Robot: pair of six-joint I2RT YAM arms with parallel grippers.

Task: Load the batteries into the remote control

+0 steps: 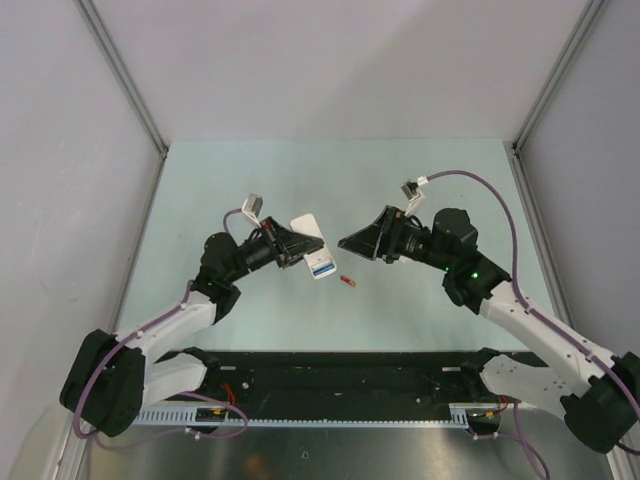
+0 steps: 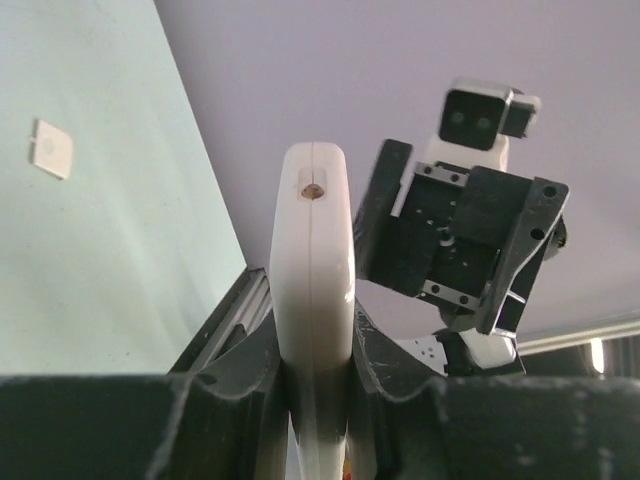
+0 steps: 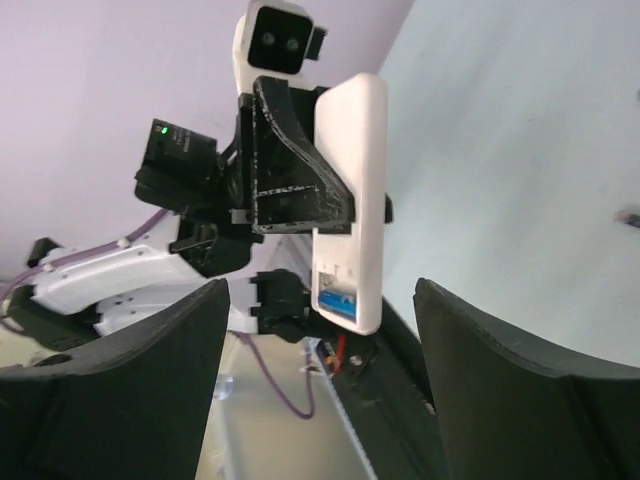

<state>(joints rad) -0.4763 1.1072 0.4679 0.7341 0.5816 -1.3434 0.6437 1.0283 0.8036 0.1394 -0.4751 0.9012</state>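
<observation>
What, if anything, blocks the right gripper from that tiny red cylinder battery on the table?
Nothing visible does. The tiny red cylinder battery lies on the pale green table, with the open right gripper close by.

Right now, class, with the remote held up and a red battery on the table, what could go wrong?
The left gripper holds the remote control off the table; a push from the open right gripper could shift it in that grip. The blue battery sits in an uncovered compartment and might drop out if tilted. The red battery on the table could roll away.
</observation>
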